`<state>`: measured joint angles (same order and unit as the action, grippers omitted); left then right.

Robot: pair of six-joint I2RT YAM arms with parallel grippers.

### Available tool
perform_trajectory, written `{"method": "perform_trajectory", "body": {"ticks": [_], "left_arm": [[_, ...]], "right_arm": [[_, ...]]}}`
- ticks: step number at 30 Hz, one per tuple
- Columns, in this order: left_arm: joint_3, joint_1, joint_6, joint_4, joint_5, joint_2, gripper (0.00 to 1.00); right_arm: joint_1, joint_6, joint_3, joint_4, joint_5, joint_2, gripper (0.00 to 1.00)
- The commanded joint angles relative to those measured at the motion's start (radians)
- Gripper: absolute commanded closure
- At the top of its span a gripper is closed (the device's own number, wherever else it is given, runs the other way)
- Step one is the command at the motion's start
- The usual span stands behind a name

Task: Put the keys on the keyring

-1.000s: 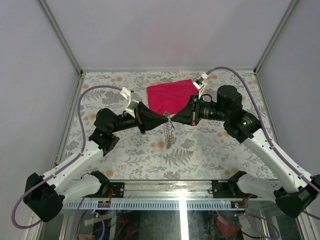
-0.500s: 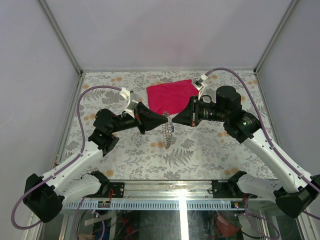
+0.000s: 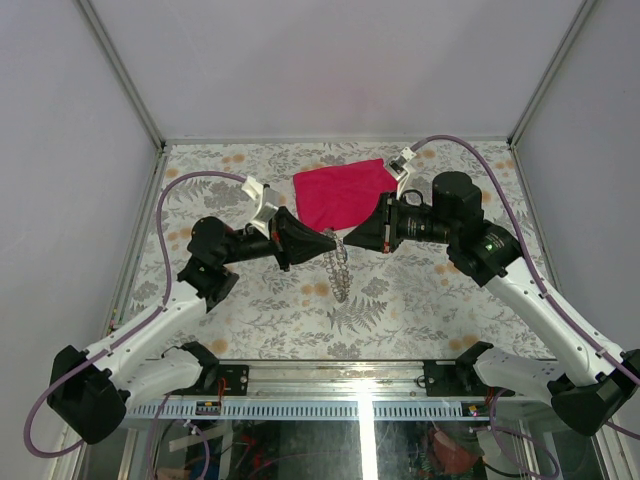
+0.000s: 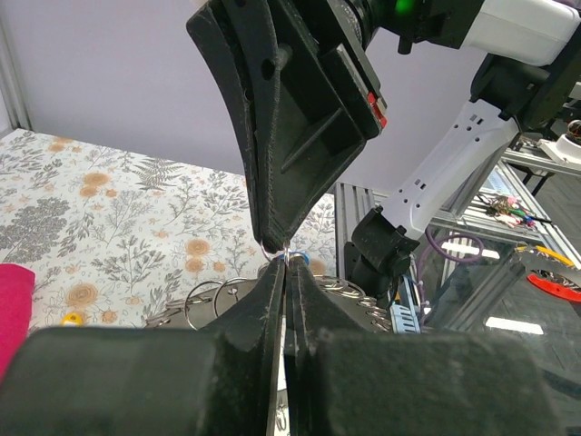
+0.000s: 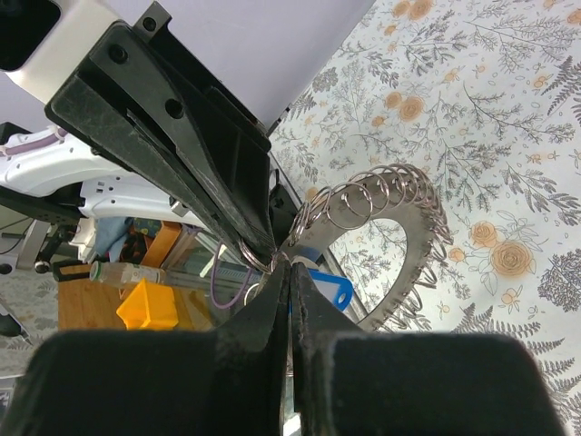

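Both arms meet tip to tip above the middle of the table. The keyring [image 3: 341, 270], a flat silver ring threaded with several small wire loops, hangs below the tips. It shows wide in the right wrist view [image 5: 413, 227] and behind my left fingers [image 4: 213, 304]. My left gripper [image 4: 289, 265] is shut on its top, where a small wire loop [image 5: 258, 257] sticks out. My right gripper [image 5: 290, 265] is shut on thin metal beside a blue key tag [image 5: 332, 287]. The keys' blades are hidden.
A magenta cloth [image 3: 343, 191] lies flat on the floral table [image 3: 420, 300] behind the grippers. Purple cables [image 3: 190, 180] loop off both wrists. Grey walls close in the left, right and back sides. The metal frame rail [image 3: 330, 375] runs along the near edge.
The left gripper has edged slightly right toward the right one. The hanging keyring has swung a little and turned more face-on. Both grippers stay shut.
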<state>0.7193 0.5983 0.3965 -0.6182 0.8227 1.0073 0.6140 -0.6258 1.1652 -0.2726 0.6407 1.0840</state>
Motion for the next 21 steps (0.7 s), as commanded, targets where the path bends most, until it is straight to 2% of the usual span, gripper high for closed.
{"method": "perform_trajectory", "body": {"ticks": [1, 7, 14, 21], "left_arm": [[0.023, -0.006, 0.013, -0.110, 0.044, 0.005, 1.00], [0.027, -0.005, 0.014, -0.112, 0.048, 0.013, 1.00], [0.029, -0.006, 0.001, -0.090, 0.037, 0.005, 1.00], [0.031, -0.006, -0.010, -0.061, 0.022, -0.004, 1.00]], "right_arm": [[-0.005, -0.015, 0.015, 0.067, 0.005, 0.011, 1.00], [-0.004, -0.016, 0.016, 0.065, 0.015, 0.019, 1.00], [-0.004, 0.076, 0.029, -0.013, -0.055, -0.010, 0.74], [-0.005, 0.172, 0.042, -0.039, -0.134, -0.063, 0.64]]}}
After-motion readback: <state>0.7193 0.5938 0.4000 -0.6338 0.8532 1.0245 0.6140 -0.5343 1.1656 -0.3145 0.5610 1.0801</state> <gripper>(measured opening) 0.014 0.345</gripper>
